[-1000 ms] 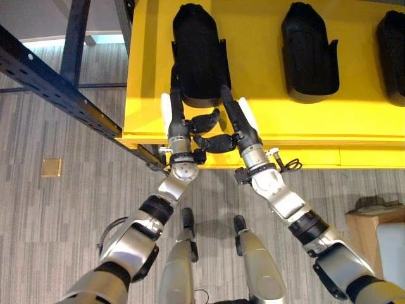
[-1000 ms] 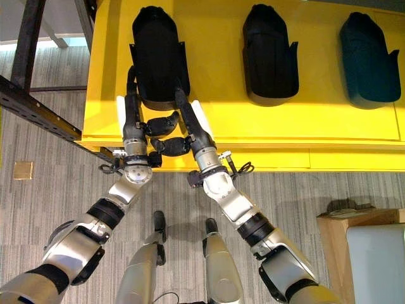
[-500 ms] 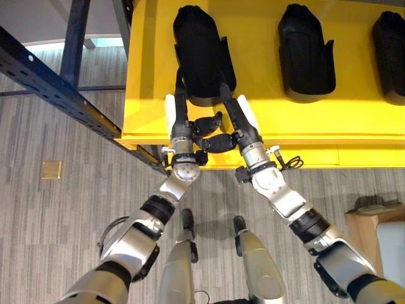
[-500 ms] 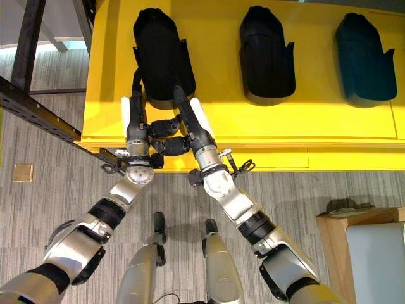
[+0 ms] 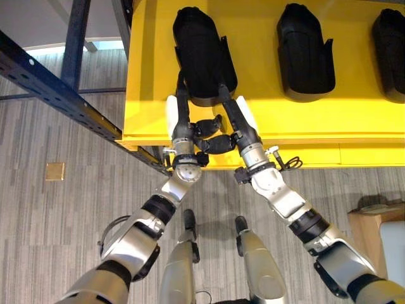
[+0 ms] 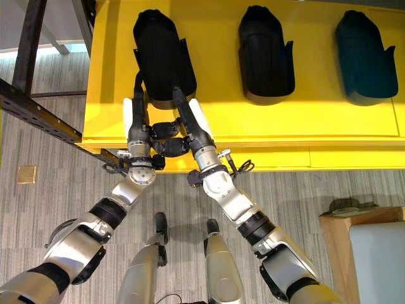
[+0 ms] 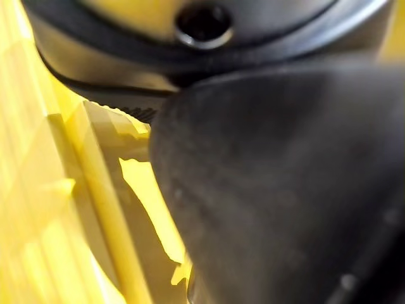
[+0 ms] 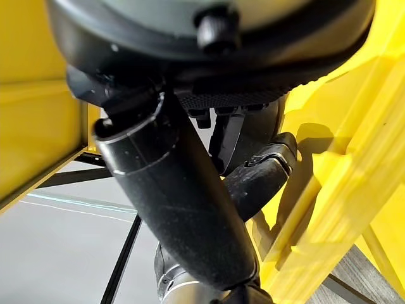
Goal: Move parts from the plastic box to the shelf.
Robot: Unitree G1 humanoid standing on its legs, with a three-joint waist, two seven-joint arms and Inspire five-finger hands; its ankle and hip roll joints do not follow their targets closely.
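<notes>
Black part (image 5: 201, 50) on shelf (image 5: 152, 95), between left hand (image 5: 181, 120) and right hand (image 5: 235, 123).

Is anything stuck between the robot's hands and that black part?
No, nothing visible is in the way. The left hand and right hand already reach up to the near end of the black part on the yellow surface, one at each side. Their fingertips are visible at the part. Two more parts lie off to the right.
</notes>
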